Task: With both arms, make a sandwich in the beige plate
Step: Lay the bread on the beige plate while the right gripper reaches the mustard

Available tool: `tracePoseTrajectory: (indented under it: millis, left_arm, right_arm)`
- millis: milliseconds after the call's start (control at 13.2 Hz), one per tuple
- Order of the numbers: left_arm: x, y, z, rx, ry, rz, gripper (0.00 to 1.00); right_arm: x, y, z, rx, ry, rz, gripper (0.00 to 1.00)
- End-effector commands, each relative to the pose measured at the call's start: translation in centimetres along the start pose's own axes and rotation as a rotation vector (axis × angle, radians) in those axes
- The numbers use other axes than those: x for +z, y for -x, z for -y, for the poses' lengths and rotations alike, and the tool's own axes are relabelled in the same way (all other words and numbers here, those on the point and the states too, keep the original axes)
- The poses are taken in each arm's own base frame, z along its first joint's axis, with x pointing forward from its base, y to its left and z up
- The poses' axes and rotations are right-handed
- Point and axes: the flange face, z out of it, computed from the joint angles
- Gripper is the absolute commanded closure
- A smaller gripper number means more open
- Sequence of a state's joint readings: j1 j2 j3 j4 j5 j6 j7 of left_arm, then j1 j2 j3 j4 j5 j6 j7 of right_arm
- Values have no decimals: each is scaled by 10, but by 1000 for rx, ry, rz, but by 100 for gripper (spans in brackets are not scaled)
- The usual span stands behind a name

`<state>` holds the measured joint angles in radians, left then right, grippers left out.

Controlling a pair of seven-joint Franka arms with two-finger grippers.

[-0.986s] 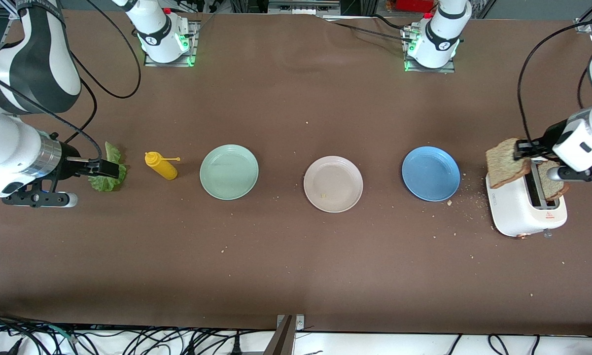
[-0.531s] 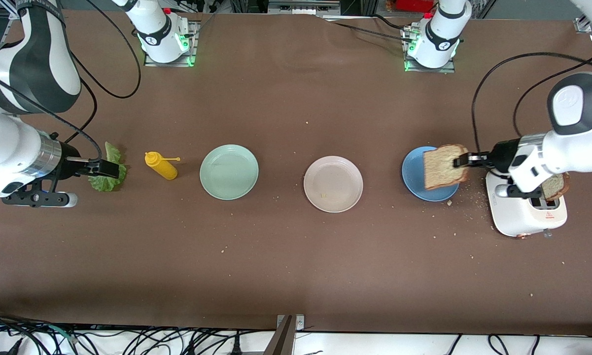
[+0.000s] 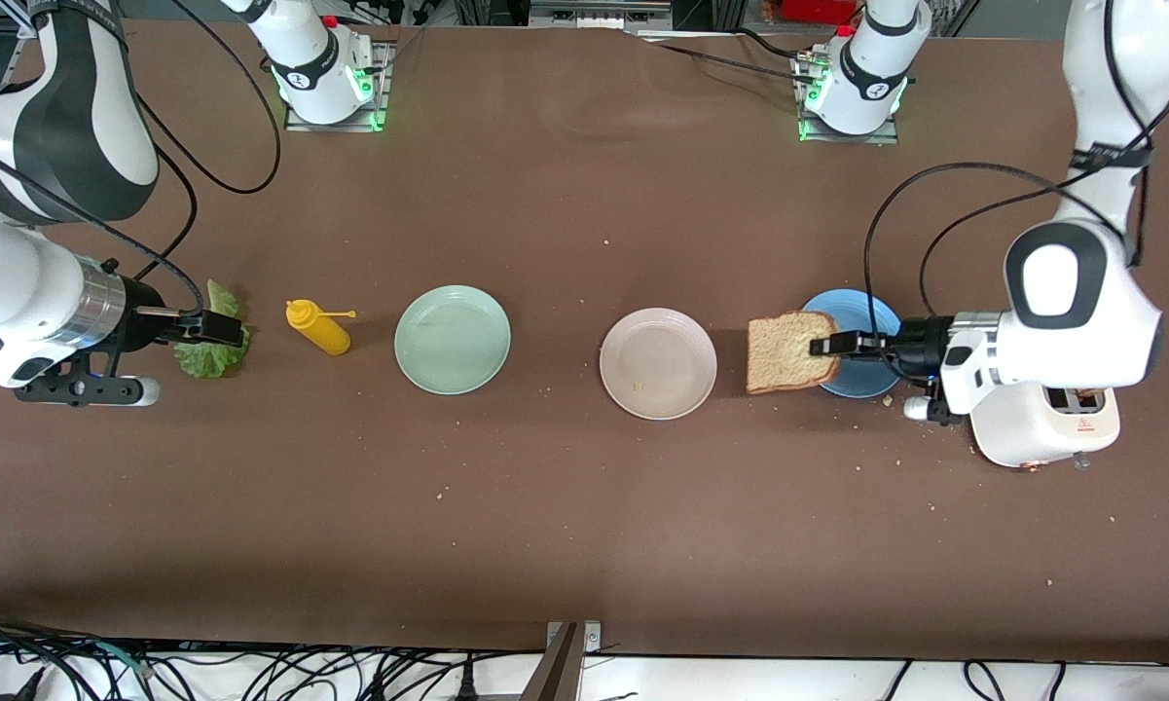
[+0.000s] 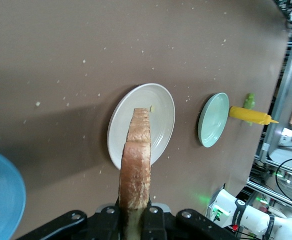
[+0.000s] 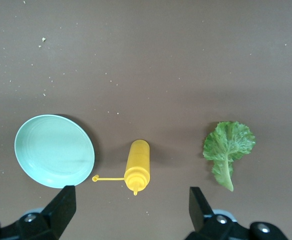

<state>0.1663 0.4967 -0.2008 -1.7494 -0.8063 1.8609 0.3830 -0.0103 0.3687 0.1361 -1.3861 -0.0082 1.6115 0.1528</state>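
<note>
Brown toast [image 3: 784,352] is pinched by its edge in the left end effector [image 3: 830,345], in the air over the bare table [image 3: 584,526] between the blue plate [image 3: 861,321] and the beige plate [image 3: 658,363]. Beige plate sits mid-table, holding only a crumb. Mint plate [image 3: 453,339] and mustard bottle [image 3: 319,328] sit toward the right arm's end. Toaster [image 3: 1043,426] is at the left arm's end, a second slice apparently in its slot but mostly hidden. Right end effector [image 3: 202,329] waits over the lettuce [image 3: 216,352], not yet gripping it.

Left wrist view: toast [image 4: 135,170] seen edge-on, clamped only at one end, long overhang. Beige plate [image 4: 162,107] is beyond the toast's free end, mint plate [image 4: 212,120] and bottle [image 4: 251,115] further on. Risks: the narrow edge grip lets the slice pivot, sag or crumble, so it may drop short onto the table. It is held on edge, so releasing without laying it flat may leave it leaning on the rim or off-centre. Crumbs already scattered suggest it is brittle.

Right wrist view: fingers [image 5: 60,210] spread wide, nothing between them. Lettuce [image 5: 228,147], bottle [image 5: 137,166] and mint plate [image 5: 54,150] all lie below. Risks: the bottle is near the lettuce, so an off-line descent could knock it over. Lettuce is thin and flat, so the fingers may scrape the table or tear the leaf. Both arms heading for the beige plate together could clash.
</note>
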Motion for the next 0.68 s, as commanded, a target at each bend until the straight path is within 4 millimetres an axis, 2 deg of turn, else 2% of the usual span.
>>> tracePoseTrajectory:
  millis: [0,379,607]
  left_arm:
    - [29,-17,31,77,130,-32,100]
    - [99,-21,44,135,285,-75,100]
    - [150,-6,44,81,275,-71,100]
  right_arm:
    - [-3,5,0,28,-9,12,0]
    - [-3,10,0,23,2,38,0]
    - [-1,9,1,15,30,36,0]
